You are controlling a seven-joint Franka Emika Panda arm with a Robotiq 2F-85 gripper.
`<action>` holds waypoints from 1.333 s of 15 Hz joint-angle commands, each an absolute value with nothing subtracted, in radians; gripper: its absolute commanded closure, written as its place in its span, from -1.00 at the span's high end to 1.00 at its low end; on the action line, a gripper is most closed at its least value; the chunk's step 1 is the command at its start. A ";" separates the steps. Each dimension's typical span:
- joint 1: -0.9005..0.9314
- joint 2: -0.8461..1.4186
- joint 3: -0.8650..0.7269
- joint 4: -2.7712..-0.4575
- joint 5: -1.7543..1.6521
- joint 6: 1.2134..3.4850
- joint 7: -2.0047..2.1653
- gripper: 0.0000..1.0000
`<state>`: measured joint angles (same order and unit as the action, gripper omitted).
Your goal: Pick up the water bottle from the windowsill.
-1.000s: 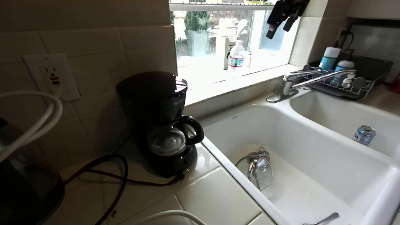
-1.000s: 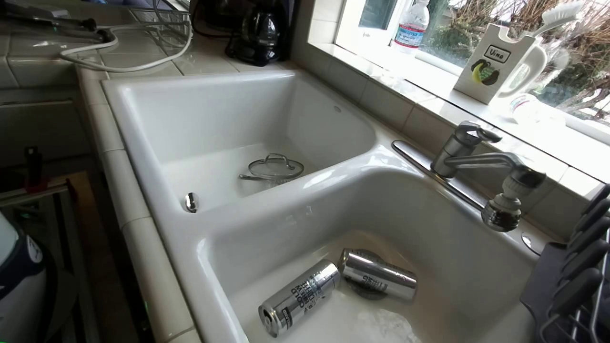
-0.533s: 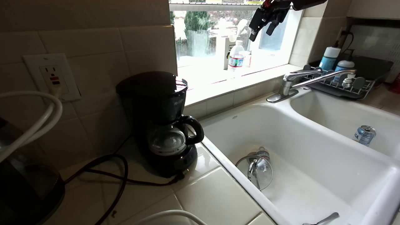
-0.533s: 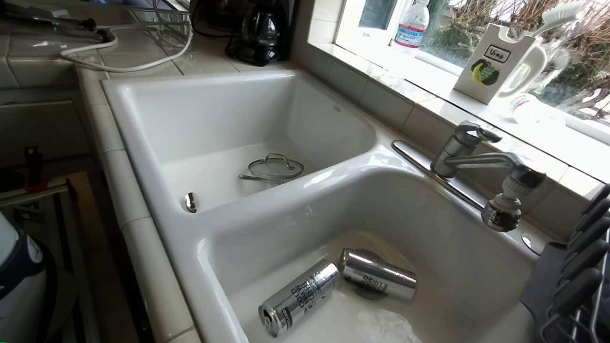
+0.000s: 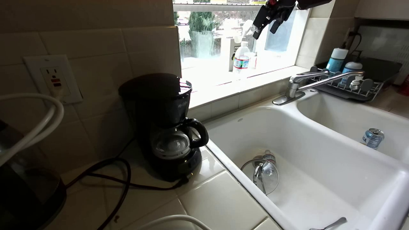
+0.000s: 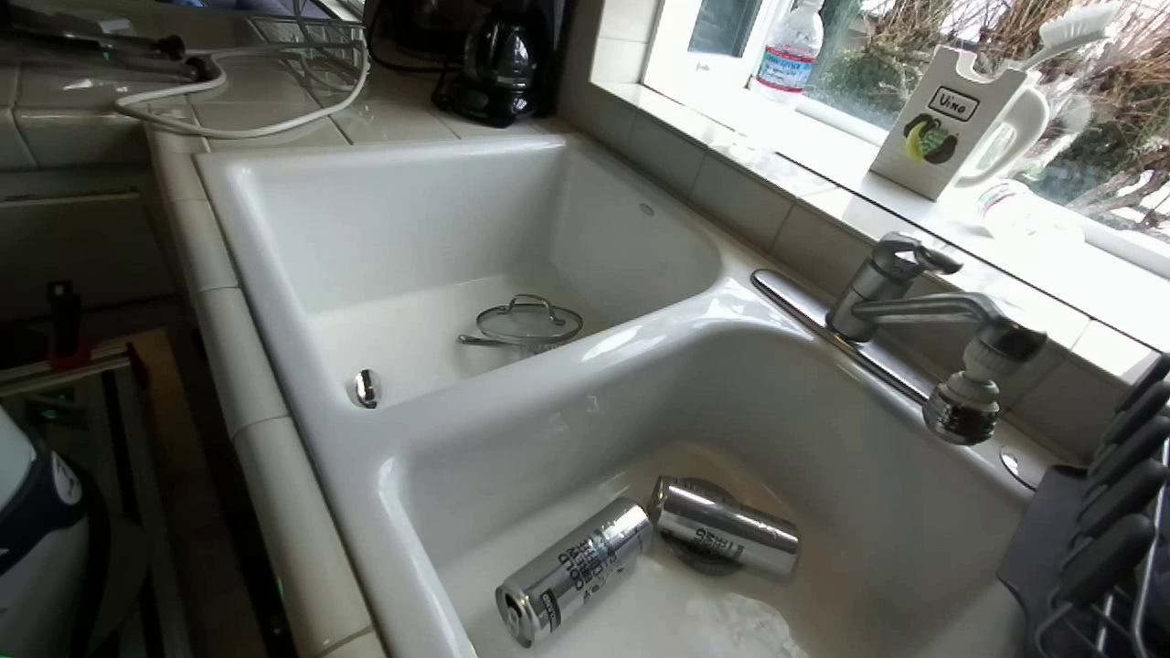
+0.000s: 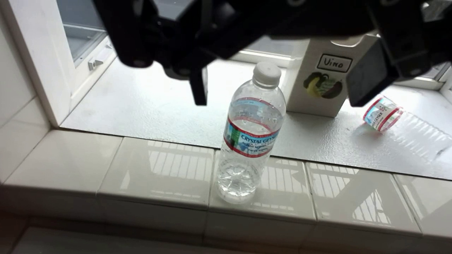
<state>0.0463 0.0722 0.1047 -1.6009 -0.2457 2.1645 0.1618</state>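
The water bottle point(image 7: 251, 141) is clear plastic with a red-edged blue label and white cap. It stands upright at the front of the pale windowsill point(image 7: 141, 106) in the wrist view. It also shows on the sill in both exterior views, as the bottle point(image 5: 241, 60) and the bottle point(image 6: 788, 59). My gripper point(image 7: 282, 86) comes in from the top of the wrist view, with its fingers wide apart and nothing between them. The cap appears between the fingertips in that view, untouched. In an exterior view the gripper point(image 5: 265, 31) hangs above and right of the bottle.
A white "Vino" jug point(image 7: 319, 84) with a brush stands behind the bottle. Another clear bottle point(image 7: 381, 114) lies on the sill to its right. Below are the faucet point(image 5: 292, 88), white sink point(image 6: 393, 429) with cans and a lid, coffee maker point(image 5: 159, 127) and dish rack point(image 5: 367, 89).
In an exterior view my gripper has moved left toward the bottle and tilted, then a little further left and up. It stays open. The bottle has not moved.
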 commanded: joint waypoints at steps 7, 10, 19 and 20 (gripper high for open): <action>0.041 0.187 0.059 -1.651 -0.162 2.428 0.055 1.00; 0.032 0.230 0.058 -1.650 -0.128 2.474 -0.012 1.00; 0.002 0.311 0.067 -1.641 -0.042 2.615 -0.137 1.00; 0.001 0.315 0.067 -1.640 -0.035 2.621 -0.146 0.84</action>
